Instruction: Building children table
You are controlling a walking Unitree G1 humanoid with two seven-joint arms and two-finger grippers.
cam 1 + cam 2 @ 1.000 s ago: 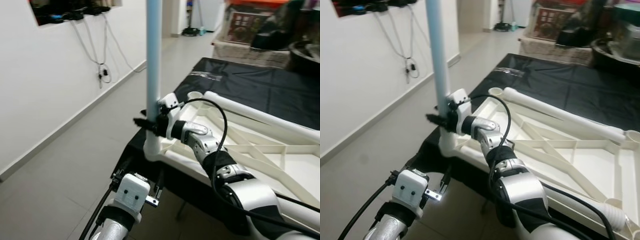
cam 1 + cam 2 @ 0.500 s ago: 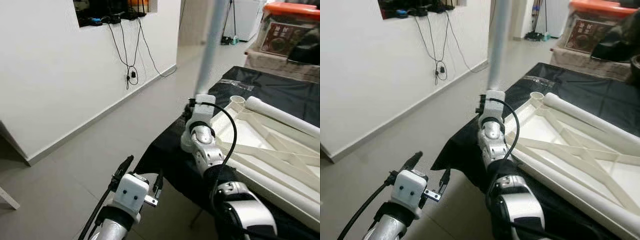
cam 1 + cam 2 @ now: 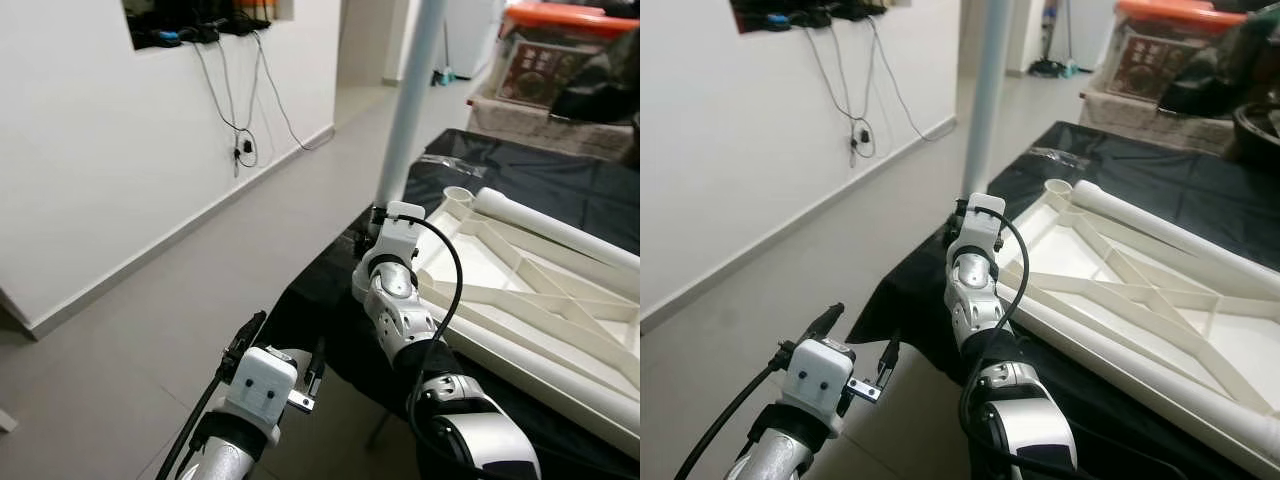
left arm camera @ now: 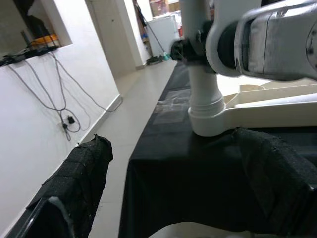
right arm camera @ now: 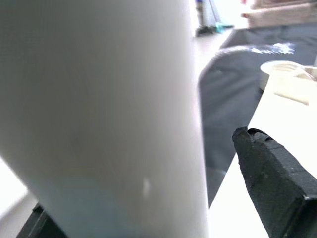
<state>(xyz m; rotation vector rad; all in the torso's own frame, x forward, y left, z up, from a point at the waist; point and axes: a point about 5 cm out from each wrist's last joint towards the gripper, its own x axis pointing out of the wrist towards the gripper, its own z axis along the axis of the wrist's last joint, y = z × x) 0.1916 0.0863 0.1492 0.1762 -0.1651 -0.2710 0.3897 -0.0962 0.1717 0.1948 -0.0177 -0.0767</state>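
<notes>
Right hand (image 3: 380, 215) is open around the upright leg (image 3: 408, 100) — tabletop (image 3: 520, 290) corner.

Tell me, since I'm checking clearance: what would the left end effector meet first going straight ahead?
Probably the black cloth draped over the table edge, just below the leg socket; depth is unclear.

Leg (image 3: 408, 110) upright in tabletop (image 3: 520, 270) corner, cloth (image 3: 560, 170) beneath.

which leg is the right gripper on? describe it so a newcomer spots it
Start at the black-covered table with the white upturned tabletop frame on it. At the frame's near-left corner one pale leg stands upright in its socket, the right gripper at its base. Two other legs lie flat along the frame's far and near edges.
</notes>
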